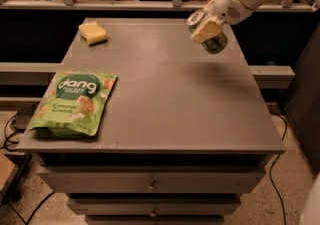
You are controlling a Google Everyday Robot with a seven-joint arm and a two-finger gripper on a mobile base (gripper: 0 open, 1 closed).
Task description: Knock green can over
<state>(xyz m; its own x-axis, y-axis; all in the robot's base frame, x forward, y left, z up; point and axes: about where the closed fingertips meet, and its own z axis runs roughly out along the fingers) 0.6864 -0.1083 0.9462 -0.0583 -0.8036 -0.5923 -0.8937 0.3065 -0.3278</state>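
Note:
The green can (214, 43) is dark green with a silver top rim. It hangs tilted in the air above the far right part of the grey table (165, 94), its top leaning to the left. My gripper (205, 28) comes in from the upper right and is shut on the can, with a cream-coloured finger pad (206, 30) across its side. The can's shadow falls on the tabletop below it.
A light-green "dang" snack bag (74, 102) lies flat at the table's front left. A yellow sponge (93, 32) sits at the far left. Drawers run below the front edge. A railing and a dark shelf stand behind the table.

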